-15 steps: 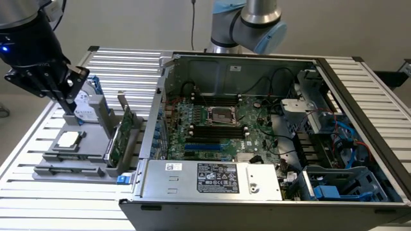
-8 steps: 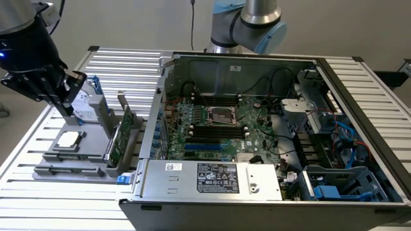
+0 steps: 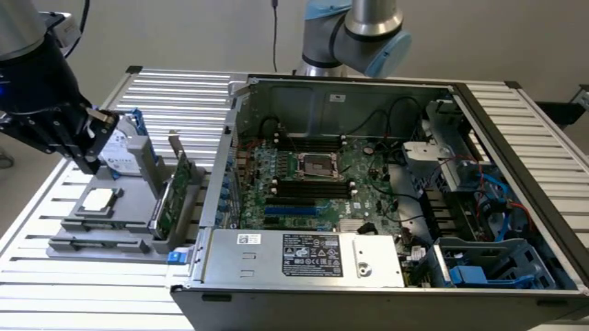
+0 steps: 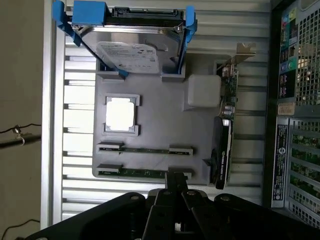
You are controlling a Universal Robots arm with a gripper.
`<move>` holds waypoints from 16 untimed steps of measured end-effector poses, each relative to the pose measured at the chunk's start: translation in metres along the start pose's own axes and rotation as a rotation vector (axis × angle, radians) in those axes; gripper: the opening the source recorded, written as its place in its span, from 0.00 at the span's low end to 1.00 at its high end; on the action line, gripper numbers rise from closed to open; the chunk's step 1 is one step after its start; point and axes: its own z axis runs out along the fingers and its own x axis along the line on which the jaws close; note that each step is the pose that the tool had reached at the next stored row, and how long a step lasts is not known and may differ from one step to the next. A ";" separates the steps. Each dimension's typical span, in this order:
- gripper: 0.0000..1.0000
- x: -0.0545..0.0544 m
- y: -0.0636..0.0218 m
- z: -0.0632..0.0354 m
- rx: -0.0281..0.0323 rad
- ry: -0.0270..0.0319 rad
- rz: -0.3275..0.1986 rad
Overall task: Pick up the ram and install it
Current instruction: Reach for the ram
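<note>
Two ram sticks lie edge-up in the slots of a grey holder tray [image 4: 150, 100], one [image 4: 145, 149] beside the other [image 4: 140, 172]. They are thin green strips between grey end clips. In the exterior view they sit along the tray's front rails [image 3: 103, 225]. My gripper [image 4: 175, 181] hovers above the tray with its black fingers pressed together and nothing between them. Its tip lies over one end of the nearer ram stick. In the exterior view the gripper [image 3: 92, 164] hangs above the tray's front part, near the ram sticks. The motherboard's black slots [image 3: 313, 185] lie inside the open case.
On the tray also sit a square processor [image 4: 120, 114], a hard drive in a blue caddy [image 4: 131, 47] and a tall green card with a metal bracket [image 4: 226, 125]. The open computer case [image 3: 387, 207] stands at the exterior view's right on a slatted aluminium table [image 3: 175, 96].
</note>
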 end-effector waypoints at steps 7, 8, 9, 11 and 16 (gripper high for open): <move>0.11 0.001 -0.0032 0.0056 0.0012 0.0045 -0.072; 0.11 0.001 -0.0032 0.0061 0.0016 0.0034 -0.090; 0.11 0.001 -0.0033 0.0066 0.0020 0.0024 -0.108; 0.11 0.001 -0.0033 0.0077 0.0028 0.0002 -0.145; 0.11 0.001 -0.0034 0.0101 0.0051 -0.0078 -0.236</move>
